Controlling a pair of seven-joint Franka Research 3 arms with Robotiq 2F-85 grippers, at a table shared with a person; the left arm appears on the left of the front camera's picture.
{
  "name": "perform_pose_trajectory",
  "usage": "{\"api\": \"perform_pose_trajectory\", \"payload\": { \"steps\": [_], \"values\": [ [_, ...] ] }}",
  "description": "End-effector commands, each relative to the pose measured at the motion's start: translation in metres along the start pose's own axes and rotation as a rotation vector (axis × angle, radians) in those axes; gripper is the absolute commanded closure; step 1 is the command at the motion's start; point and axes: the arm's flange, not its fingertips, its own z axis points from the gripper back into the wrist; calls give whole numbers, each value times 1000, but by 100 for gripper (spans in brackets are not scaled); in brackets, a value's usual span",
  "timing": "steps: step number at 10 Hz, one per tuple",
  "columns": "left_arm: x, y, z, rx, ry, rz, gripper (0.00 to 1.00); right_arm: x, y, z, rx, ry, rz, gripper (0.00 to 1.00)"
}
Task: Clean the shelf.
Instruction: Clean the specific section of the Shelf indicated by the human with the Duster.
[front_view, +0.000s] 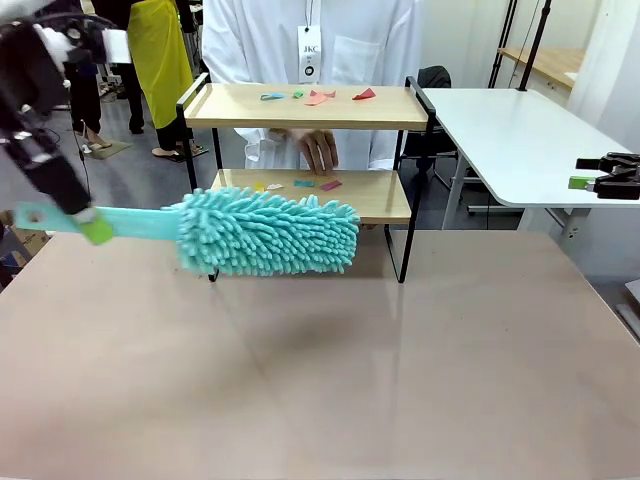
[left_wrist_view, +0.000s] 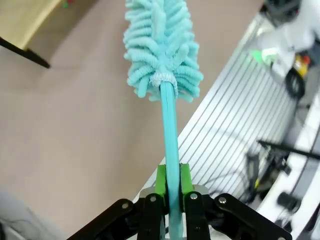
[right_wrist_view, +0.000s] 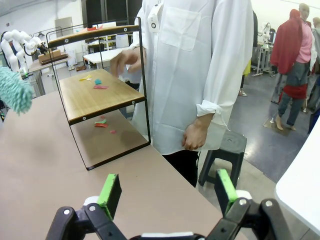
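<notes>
The shelf (front_view: 300, 106) stands at the table's far side, with small coloured paper scraps (front_view: 318, 97) on its top board and more scraps (front_view: 304, 184) on its lower board. My left gripper (front_view: 92, 226) is shut on the handle of a teal fluffy duster (front_view: 265, 235), which is held level. The duster's head hangs just in front of the lower board. In the left wrist view the green pads (left_wrist_view: 161, 179) pinch the duster's handle (left_wrist_view: 169, 125). My right gripper (front_view: 598, 180) stays open at the far right, and its wrist view shows my right gripper (right_wrist_view: 167, 192) holding nothing, with the shelf (right_wrist_view: 100, 95) ahead.
A person in a white coat (front_view: 300, 40) stands behind the shelf, one hand (front_view: 320, 150) resting near the lower board. A white table (front_view: 520, 130) adjoins at the back right. A black stool (right_wrist_view: 227, 145) stands beside the person. The brown tabletop (front_view: 330, 370) lies bare in front.
</notes>
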Motion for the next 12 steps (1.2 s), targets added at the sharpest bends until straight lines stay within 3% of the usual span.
{"api": "perform_pose_trajectory", "payload": {
  "steps": [1, 2, 3, 5, 8, 12],
  "values": [
    [14, -13, -33, -32, -134, 84, 87, 4, 1, -1, 1, 11, -11, 0],
    [22, -10, -41, -102, -128, 57, 87, 4, 1, -1, 1, 11, -11, 0],
    [7, -7, -16, -19, -57, 65, 87, 4, 1, -1, 1, 11, -11, 0],
    [7, -7, -16, -19, -57, 65, 87, 4, 1, -1, 1, 11, -11, 0],
    [46, -34, -44, -2, -144, 88, 87, 4, 1, -1, 1, 11, -11, 0],
    [87, -59, -78, 66, -268, 256, 87, 4, 1, -1, 1, 11, -11, 0]
  ]
}}
